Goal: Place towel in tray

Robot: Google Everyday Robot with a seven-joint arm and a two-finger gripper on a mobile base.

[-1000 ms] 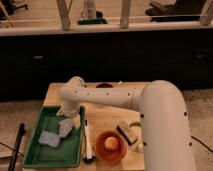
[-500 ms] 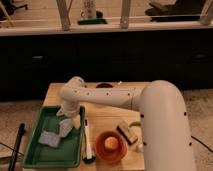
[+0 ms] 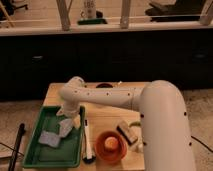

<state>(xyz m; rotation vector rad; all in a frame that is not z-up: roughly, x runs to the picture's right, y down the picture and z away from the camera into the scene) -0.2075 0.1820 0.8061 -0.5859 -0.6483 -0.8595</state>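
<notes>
Setting: wooden table [image 3: 106,118] before dark cabinets.
Towel: we see the towel [image 3: 64,129] lying crumpled inside the green tray [image 3: 44,120].
Gripper: the gripper [image 3: 68,113] hangs just above the towel; we cannot tell its grip.
Progress: we judge placement nearly done; withdrawal remains, and whether release does too we cannot tell.
</notes>
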